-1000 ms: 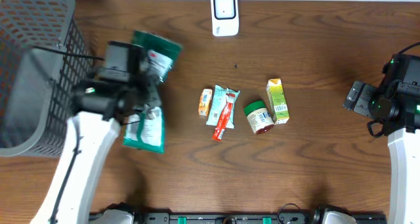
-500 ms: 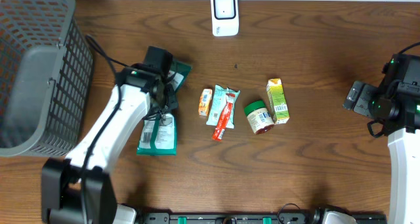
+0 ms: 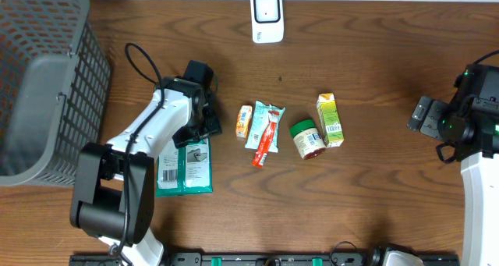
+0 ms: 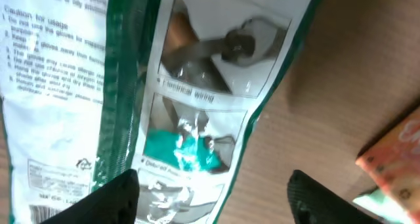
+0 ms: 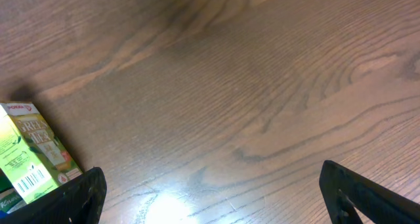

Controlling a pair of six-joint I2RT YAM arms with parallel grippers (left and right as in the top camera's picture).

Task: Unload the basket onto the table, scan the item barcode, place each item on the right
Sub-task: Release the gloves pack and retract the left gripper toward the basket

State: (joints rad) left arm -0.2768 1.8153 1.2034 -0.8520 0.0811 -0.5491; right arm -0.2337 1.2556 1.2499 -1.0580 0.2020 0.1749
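Overhead view of a brown wooden table (image 3: 374,63). A green glove packet (image 3: 185,166), the item to scan, lies flat on the near left side, well apart from the white scanner (image 3: 267,16) at the far edge. The left gripper (image 4: 213,184) hangs low over the packet's middle, fingers spread, holding nothing. The right gripper (image 5: 210,181) waits at the far right, fingers wide apart over bare wood.

A second earlier the left gripper held the packet pinched and crumpled in the air beside the grey basket (image 3: 39,86); now it has let go and the packet rests further right, on the table.

Risks: the glossy film may slide or buckle under a fresh pinch, and the spread fingers may knock the small orange packet (image 3: 244,120) just to the right; the barcode faces up
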